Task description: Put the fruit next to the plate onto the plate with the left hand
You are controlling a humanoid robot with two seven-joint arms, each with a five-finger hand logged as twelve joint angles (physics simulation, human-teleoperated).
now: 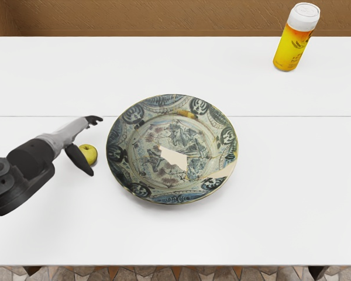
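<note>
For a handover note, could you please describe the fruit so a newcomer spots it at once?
Find the large blue-patterned plate in the middle of the white table. Just off its left rim lies a small round yellow-green fruit, partly behind the left hand. Nothing else nearby is small and round; the orange bottle stands far off.

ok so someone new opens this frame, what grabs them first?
The big blue-patterned plate at the centre of the white table, with a pale patch across its middle. Just left of it a small yellow-green fruit sits on the table, with the left hand spread open around it, not yet gripping. An orange can stands alone at the far right.
</note>
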